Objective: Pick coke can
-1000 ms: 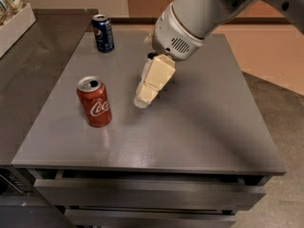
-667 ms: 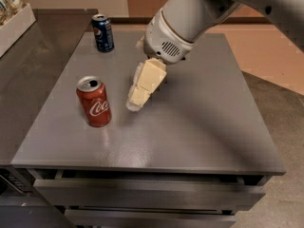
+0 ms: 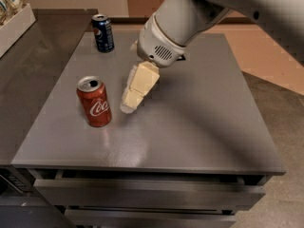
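The red coke can (image 3: 94, 102) with white script and a silver top stands upright on the left part of the grey table (image 3: 190, 127). My gripper (image 3: 129, 106), cream-coloured, hangs from the white arm just right of the can, tips pointing down and to the left well above the table surface. It is a short gap away from the can and does not touch it. It holds nothing that I can see.
A dark blue Pepsi can (image 3: 103, 33) stands upright at the table's far left corner. A white tray (image 3: 14, 25) with snack bags sits on the counter at the far left. Drawers run along the table's front below the edge.
The gripper has moved left and slightly down toward the coke can. Both cans have stayed in place.
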`<state>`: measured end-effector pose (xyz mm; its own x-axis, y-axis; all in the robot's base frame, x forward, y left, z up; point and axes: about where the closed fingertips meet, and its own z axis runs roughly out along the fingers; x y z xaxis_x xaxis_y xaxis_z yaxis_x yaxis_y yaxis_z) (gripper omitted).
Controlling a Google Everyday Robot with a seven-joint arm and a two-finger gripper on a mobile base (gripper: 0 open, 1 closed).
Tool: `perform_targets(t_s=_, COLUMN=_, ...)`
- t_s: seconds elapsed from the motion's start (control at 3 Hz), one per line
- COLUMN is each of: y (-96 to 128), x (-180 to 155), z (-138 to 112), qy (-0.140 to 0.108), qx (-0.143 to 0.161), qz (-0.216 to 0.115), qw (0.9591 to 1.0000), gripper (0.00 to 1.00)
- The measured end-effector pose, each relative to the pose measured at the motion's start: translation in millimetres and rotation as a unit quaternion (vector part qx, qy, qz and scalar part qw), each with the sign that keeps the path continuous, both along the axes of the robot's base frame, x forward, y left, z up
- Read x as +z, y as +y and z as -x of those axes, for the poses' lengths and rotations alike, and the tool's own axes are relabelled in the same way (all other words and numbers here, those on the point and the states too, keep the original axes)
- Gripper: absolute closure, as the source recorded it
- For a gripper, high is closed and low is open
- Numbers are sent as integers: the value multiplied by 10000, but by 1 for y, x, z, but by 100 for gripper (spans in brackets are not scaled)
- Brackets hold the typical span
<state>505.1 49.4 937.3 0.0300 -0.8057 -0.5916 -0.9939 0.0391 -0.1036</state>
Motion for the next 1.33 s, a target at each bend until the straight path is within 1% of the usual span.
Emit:
perform_targets(t_s=0.67, y=50, x=-24, z=-7, qy=-69, qx=341, qz=-251, qw=9991, gripper=0)
perform_targets(t_s=1.0, y=69, x=-36, z=-7, qy=-53, qx=536, qz=-284, qw=9981, gripper=0)
perform_targets(t_s=1.33, y=81, x=-41, z=-4, qy=-47, qx=718, qz=-303, qw=9969, gripper=16)
